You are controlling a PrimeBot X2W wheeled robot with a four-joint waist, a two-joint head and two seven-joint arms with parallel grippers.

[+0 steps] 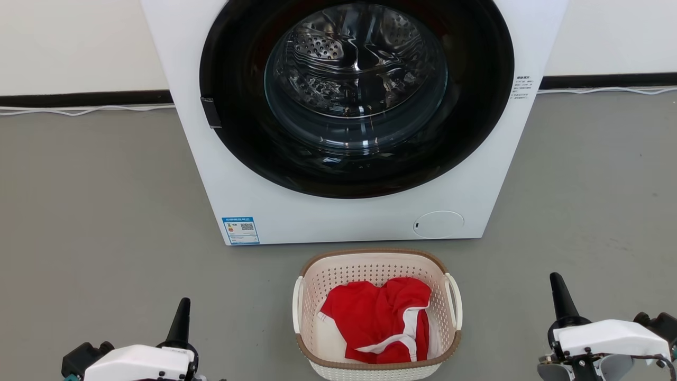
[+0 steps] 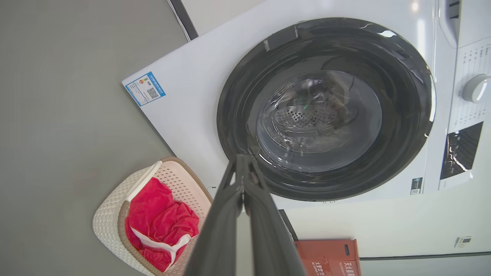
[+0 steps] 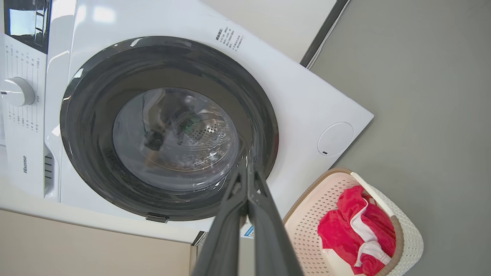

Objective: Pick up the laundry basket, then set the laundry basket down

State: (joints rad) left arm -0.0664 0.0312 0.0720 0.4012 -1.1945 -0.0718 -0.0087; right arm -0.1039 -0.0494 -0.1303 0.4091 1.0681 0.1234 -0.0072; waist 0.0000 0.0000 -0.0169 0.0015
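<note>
The laundry basket (image 1: pixel 370 264) is cream-white with a brown rim and stands on the grey floor just in front of the washing machine, a white loop handle on each side. A red and white garment (image 1: pixel 378 317) lies inside it. In the left wrist view the laundry basket (image 2: pixel 111 214) is at the lower left; in the right wrist view the laundry basket (image 3: pixel 406 237) sits at the lower right. My left gripper (image 1: pixel 181 315) is low at the left, well clear of the basket, fingers shut on nothing. My right gripper (image 1: pixel 560 296) is at the lower right, also shut and apart from it.
The white washing machine (image 1: pixel 328 222) with its closed dark round door (image 1: pixel 357 95) stands right behind the basket. A white cable (image 1: pixel 79 111) runs along the wall's dark skirting. A red-brown crate (image 2: pixel 330 257) stands beside the machine. Open grey floor lies to both sides.
</note>
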